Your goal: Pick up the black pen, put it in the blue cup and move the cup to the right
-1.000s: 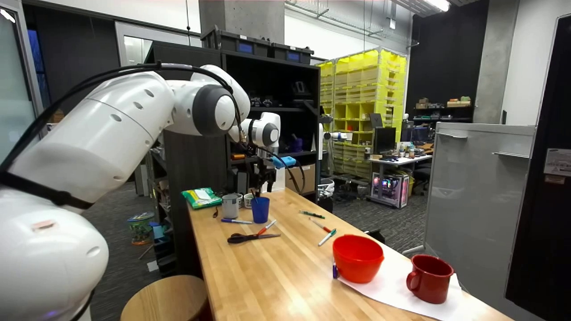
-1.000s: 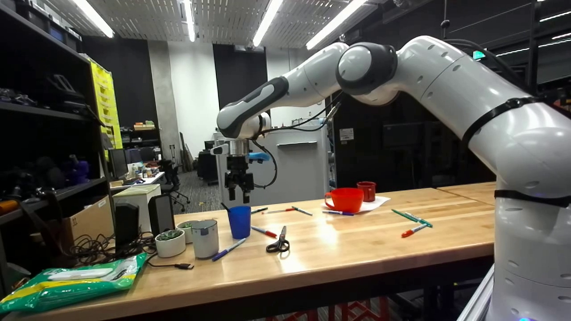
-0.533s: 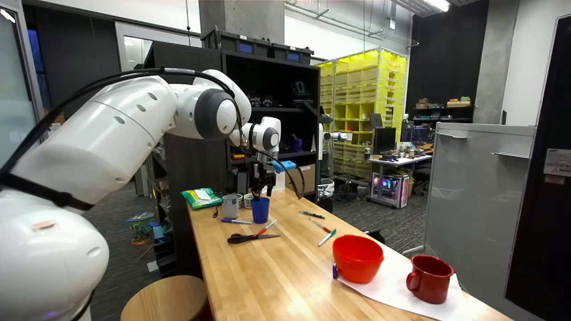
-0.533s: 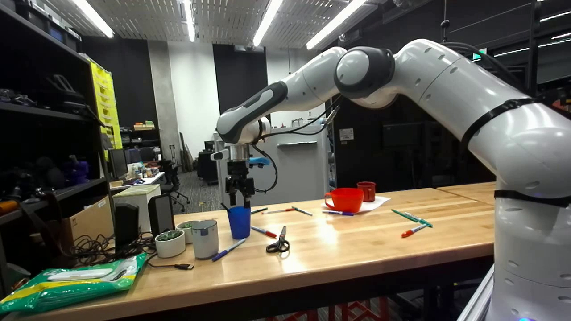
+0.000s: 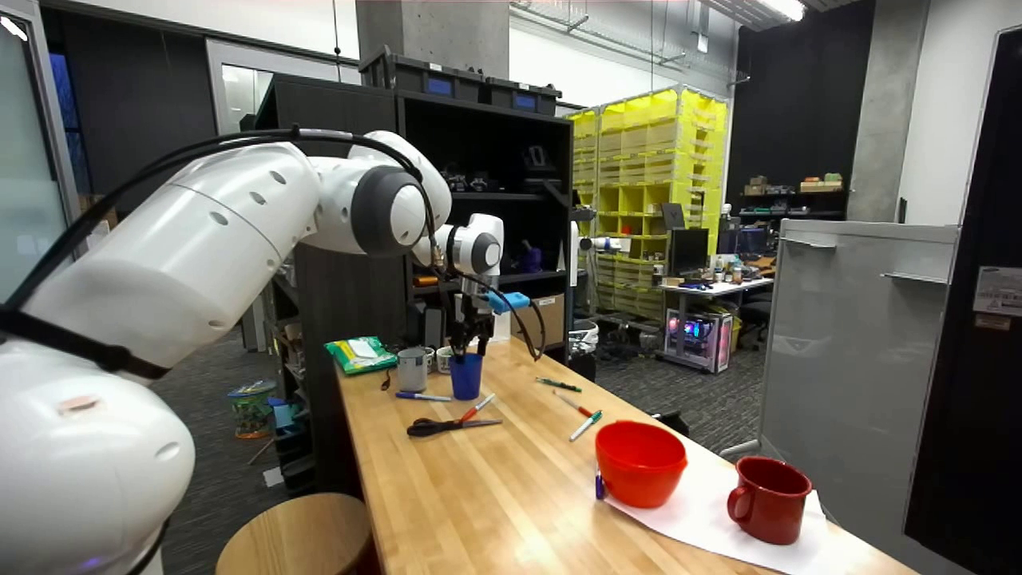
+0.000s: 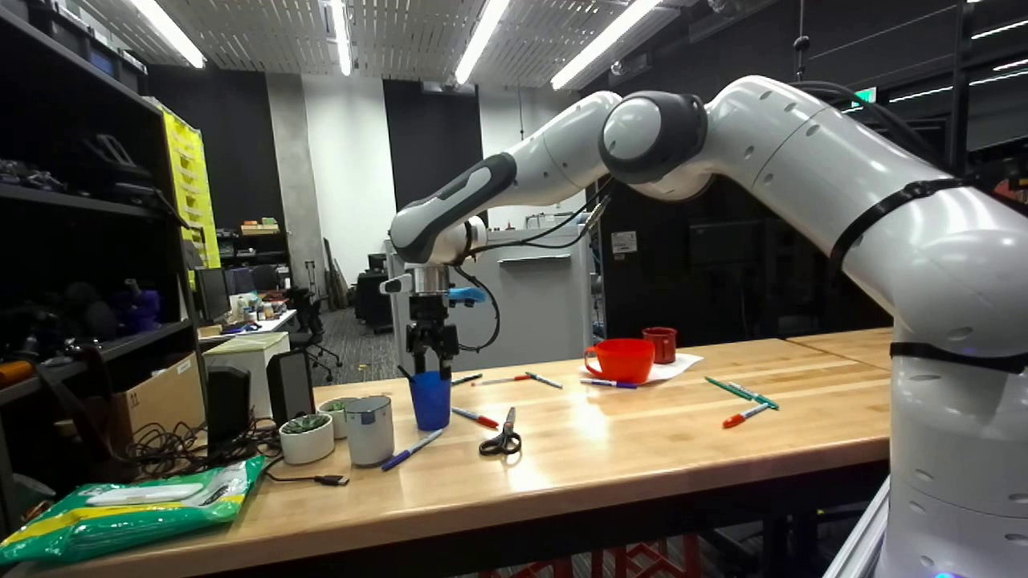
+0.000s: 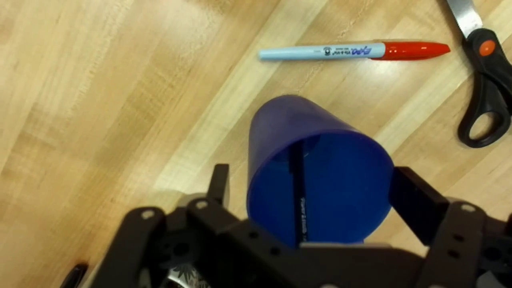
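The blue cup [image 5: 466,380] stands upright on the table and also shows in the other exterior picture [image 6: 431,404] and the wrist view [image 7: 344,184]. The black pen [image 7: 299,192] leans inside the cup; its tip pokes above the rim in an exterior view [image 6: 404,372]. My gripper [image 7: 312,182] is open, pointing down at rim height, with a finger on either side of the cup. The finger at the right in the wrist view is at the rim, touching or nearly so; the left one stands apart from the wall. The gripper also shows in both exterior views [image 5: 470,345] [image 6: 432,363].
A grey cup [image 6: 369,431] and small potted plants [image 6: 307,439] stand close beside the blue cup. A red marker [image 7: 354,51], a blue marker [image 6: 412,449] and scissors [image 7: 490,86] lie near it. A red bowl [image 5: 641,463] and dark red mug [image 5: 769,501] stand farther along the table.
My open gripper has come down from above the cup until its fingers are at the rim. The cup and the pen in it have not moved.
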Controlling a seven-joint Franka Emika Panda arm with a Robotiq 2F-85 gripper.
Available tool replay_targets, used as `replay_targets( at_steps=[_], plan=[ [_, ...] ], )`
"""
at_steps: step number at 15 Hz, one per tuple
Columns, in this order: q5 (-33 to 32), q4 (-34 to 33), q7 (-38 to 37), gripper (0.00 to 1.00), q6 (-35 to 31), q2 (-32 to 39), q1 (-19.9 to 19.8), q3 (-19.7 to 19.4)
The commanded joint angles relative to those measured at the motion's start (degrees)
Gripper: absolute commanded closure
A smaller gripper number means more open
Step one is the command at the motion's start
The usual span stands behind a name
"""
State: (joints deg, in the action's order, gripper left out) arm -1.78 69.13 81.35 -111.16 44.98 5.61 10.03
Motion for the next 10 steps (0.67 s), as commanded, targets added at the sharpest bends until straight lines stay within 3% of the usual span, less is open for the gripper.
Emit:
replay_targets(
  at_steps=[1, 10],
  plan=[
    [-0.5, -2.4, -0.9, 0.0, 1.3, 1.4, 0.6, 0.0],
    [-1.1, -4.4, -1.0, 0.0, 1.0, 2.1, 1.2, -0.2]
  ],
)
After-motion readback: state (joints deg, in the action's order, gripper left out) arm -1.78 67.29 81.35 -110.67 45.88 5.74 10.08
